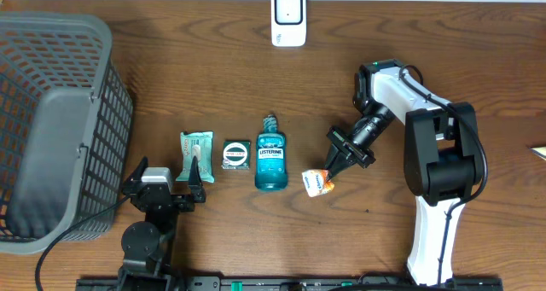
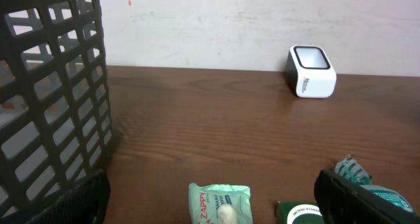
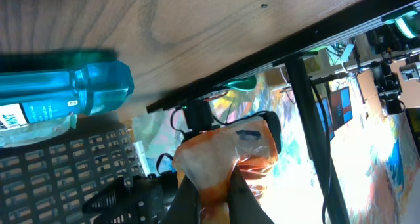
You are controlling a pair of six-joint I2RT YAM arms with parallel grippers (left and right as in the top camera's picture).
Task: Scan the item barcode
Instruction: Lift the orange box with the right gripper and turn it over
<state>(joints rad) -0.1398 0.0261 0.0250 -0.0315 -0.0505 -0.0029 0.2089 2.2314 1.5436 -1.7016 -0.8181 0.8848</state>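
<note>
A small orange-and-white packet (image 1: 316, 183) is pinched at one edge by my right gripper (image 1: 335, 166), which is shut on it, just right of the blue mouthwash bottle (image 1: 270, 157). In the right wrist view the crinkled packet (image 3: 226, 152) sticks out beyond the gripper (image 3: 216, 201). The white barcode scanner (image 1: 288, 18) stands at the table's far edge, well away from the packet. My left gripper (image 1: 165, 178) rests open near the front edge, with nothing in it. One of its fingers (image 2: 351, 198) is above a green wipes pack (image 2: 220, 203).
A grey mesh basket (image 1: 51, 129) fills the left side. The green wipes pack (image 1: 195, 154), a dark green box (image 1: 235, 154) and the mouthwash bottle lie in a row mid-table. The scanner (image 2: 312, 71) shows far right in the left wrist view.
</note>
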